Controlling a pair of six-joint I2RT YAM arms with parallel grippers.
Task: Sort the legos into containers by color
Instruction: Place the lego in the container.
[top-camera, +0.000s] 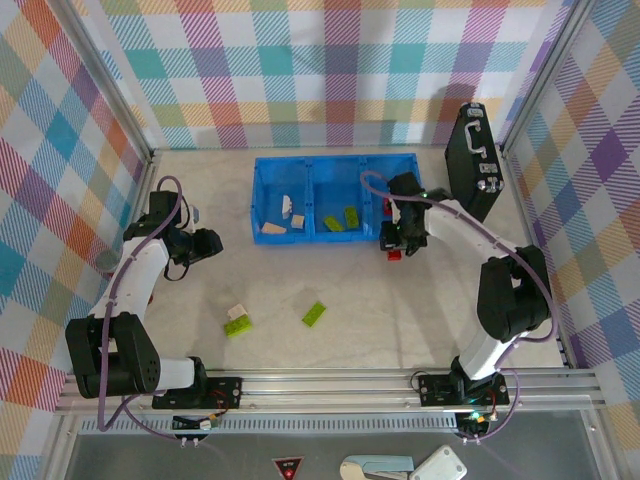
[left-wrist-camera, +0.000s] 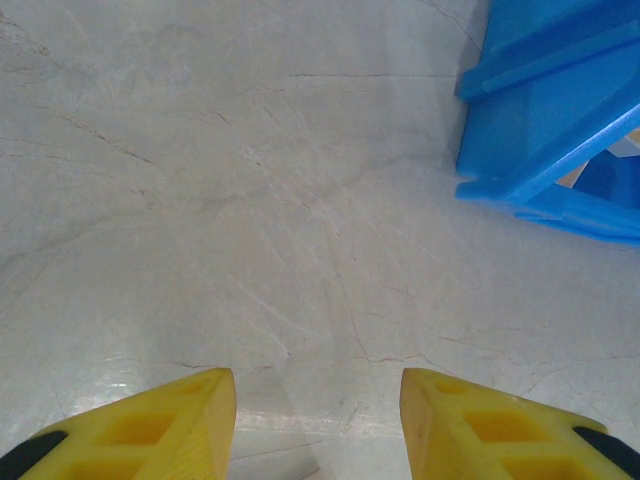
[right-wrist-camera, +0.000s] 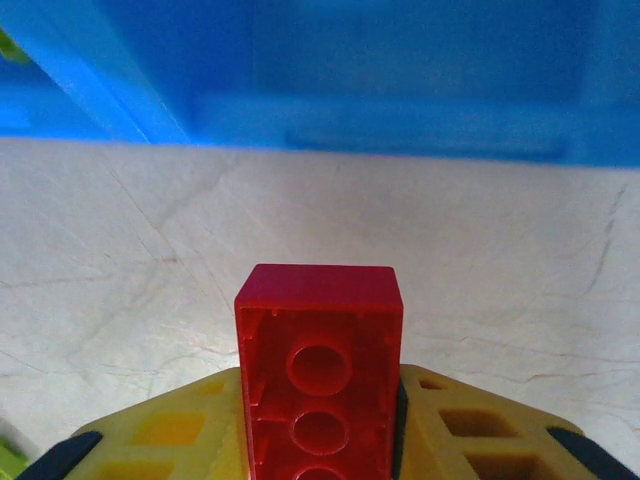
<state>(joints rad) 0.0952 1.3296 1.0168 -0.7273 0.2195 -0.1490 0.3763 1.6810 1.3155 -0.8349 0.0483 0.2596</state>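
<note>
My right gripper (top-camera: 393, 247) (right-wrist-camera: 320, 390) is shut on a red lego (right-wrist-camera: 320, 360) (top-camera: 396, 254), held lengthwise with its hollow underside facing the wrist camera. It hangs just in front of the near wall (right-wrist-camera: 400, 100) of the blue tray (top-camera: 318, 237), by the right container. Cream legos (top-camera: 272, 228) lie in the left container and lime ones (top-camera: 342, 218) in the middle one. On the table lie a lime lego (top-camera: 314, 313) and a cream lego (top-camera: 237, 311) next to another lime one (top-camera: 238, 326). My left gripper (top-camera: 210, 243) (left-wrist-camera: 318, 400) stands open and holds nothing, left of the tray's corner (left-wrist-camera: 530, 130).
A black case (top-camera: 472, 160) stands upright at the back right, close to the tray's right end. Plaid walls close in the table on three sides. My right arm reaches over the right container and hides most of it.
</note>
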